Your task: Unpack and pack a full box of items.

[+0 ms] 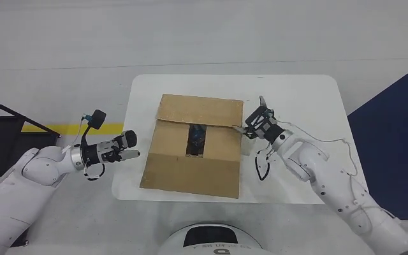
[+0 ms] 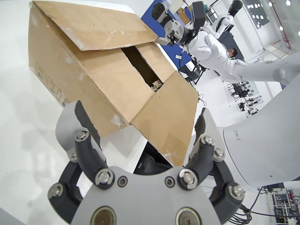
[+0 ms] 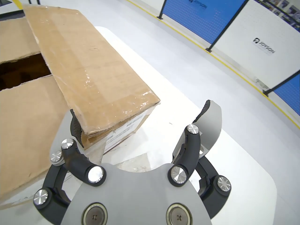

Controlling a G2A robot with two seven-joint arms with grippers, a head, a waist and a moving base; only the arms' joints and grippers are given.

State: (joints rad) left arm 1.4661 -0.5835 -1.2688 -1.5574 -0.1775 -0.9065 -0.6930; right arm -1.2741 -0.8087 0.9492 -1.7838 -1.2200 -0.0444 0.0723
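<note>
**Box at centre, both grippers open.** A cardboard box (image 1: 172, 156) sits at the middle of the white desk (image 1: 293, 95), its top flaps folded in but parted by a narrow slot. From above, dark and blue items (image 1: 196, 137) show through that slot. The left wrist view catches instead a pale crumpled scrap (image 2: 156, 85) at the slot's end, and the near flap (image 2: 164, 122) sticking outward toward the desk's near edge. The left gripper (image 1: 132, 146) hangs at the desk's left edge, fingers spread and holding nothing. The right gripper (image 1: 252, 118) stands at the box's right side, likewise released. Its wrist view puts one finger pad (image 3: 76, 122) just beside a taped flap corner, above a white label (image 3: 131, 124) on the box wall. Whether pad and cardboard touch cannot be told.
</note>
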